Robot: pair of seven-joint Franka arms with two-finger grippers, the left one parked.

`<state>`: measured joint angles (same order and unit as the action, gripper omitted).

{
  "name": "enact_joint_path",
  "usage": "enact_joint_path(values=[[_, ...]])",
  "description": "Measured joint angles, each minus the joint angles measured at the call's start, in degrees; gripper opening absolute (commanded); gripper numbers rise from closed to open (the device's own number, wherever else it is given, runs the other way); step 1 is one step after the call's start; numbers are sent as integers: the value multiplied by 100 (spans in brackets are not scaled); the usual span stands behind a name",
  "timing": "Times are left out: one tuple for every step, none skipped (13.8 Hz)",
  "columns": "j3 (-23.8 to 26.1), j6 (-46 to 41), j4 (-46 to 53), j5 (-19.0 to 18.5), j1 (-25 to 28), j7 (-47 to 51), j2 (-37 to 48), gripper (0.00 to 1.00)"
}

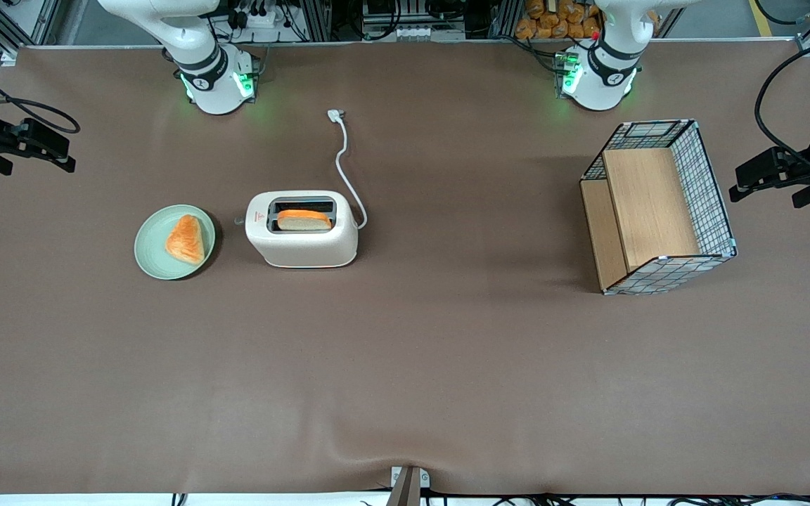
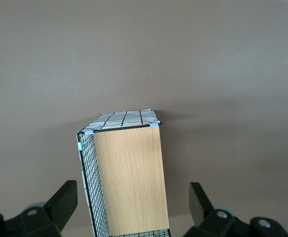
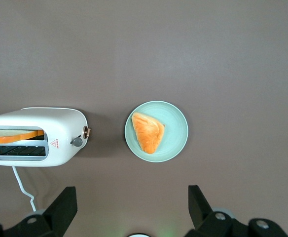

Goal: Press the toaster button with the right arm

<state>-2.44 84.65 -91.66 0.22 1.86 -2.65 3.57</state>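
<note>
The cream-white toaster (image 1: 303,232) stands on the brown table with a slice of toast (image 1: 304,219) in one slot. It also shows in the right wrist view (image 3: 35,136). The toaster button (image 3: 77,141) is a small grey tab on its narrow end, below the red mark and facing the plate; it shows faintly in the front view (image 1: 238,221). The white cord (image 1: 343,165) leaves the other end. My right gripper (image 3: 131,190) is open and empty, high above the table, nearer the arm's base (image 1: 215,77) than the toaster and plate. It is at the left edge of the front view.
A pale green plate (image 1: 152,256) with a triangular pastry (image 1: 185,239) lies beside the toaster's button end, also in the right wrist view (image 3: 176,123). A wire basket with wooden panels (image 1: 658,207) stands toward the parked arm's end of the table.
</note>
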Motion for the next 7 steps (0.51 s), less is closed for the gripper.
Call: enact_joint_path(values=[[0,0,-8,0,0,0,0,100],[0,0,-20,2,0,0,0,100],[0,0,-44,5,0,0,0,100],[0,0,-71,6,0,0,0,100],[1,0,-89,6,1,0,0,100],[1,0,-96,7,1,0,0,100],[2,0,-97,7,2,0,0,100]])
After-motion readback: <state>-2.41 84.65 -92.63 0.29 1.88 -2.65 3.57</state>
